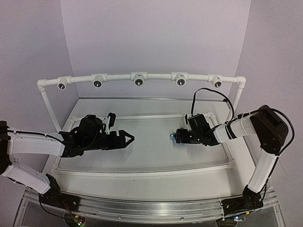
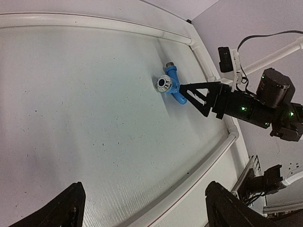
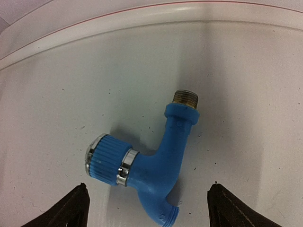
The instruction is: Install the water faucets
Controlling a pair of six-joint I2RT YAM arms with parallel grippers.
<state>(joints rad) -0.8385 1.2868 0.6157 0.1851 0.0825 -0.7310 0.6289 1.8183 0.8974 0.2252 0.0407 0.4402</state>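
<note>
Overhead, I see the water faucet (image 1: 173, 136) only as a blue speck, three o'clock of tray (image 1: 142, 163) centre; right wrist view adds its brass thread. Both claws gape: right gripper (image 3: 147, 191) astride it, ungripped; left gripper (image 2: 144, 191) empty.

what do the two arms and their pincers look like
The left arm and right arm have white tubular links and black joint housings. The left pincer and right pincer are black, each with two pointed triangular fingers. A black cable loops above the right wrist.
</note>
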